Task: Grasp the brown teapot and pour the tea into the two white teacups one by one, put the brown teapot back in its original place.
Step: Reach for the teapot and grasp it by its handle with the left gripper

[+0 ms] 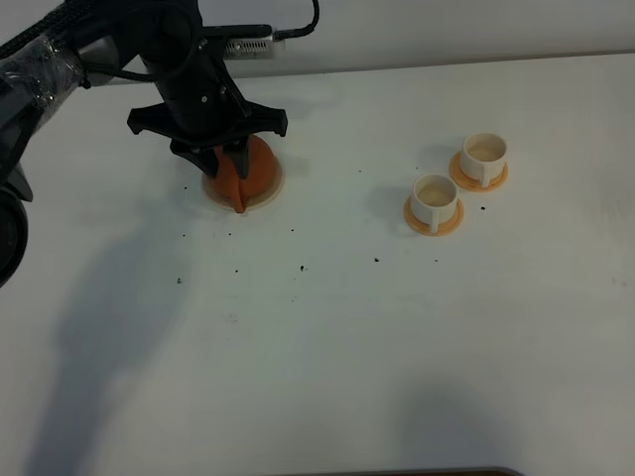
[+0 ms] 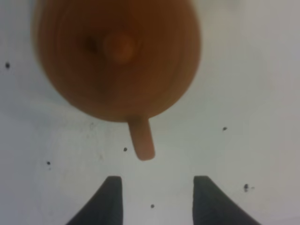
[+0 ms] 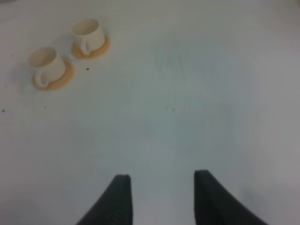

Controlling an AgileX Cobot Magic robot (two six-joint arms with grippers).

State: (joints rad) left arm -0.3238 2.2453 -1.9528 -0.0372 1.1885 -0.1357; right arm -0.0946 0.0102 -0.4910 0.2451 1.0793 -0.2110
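The brown teapot [image 1: 253,174] sits on the beige coaster [image 1: 275,186] at the back left, its side handle [image 1: 239,202] pointing to the front edge. My left gripper [image 1: 228,164] hangs just above it, open and empty. In the left wrist view the teapot [image 2: 117,61] is blurred, and its handle [image 2: 142,140] ends just short of the gap between my fingertips [image 2: 111,199]. The two white teacups [image 1: 435,196] [image 1: 484,152] stand on orange saucers at the right. My right gripper [image 3: 159,197] is open and empty, far from the cups [image 3: 47,68] [image 3: 89,33].
Small dark specks [image 1: 302,267] lie scattered on the white table in front of the teapot. The table's back edge [image 1: 446,59] runs behind the cups. The right arm is out of the exterior high view.
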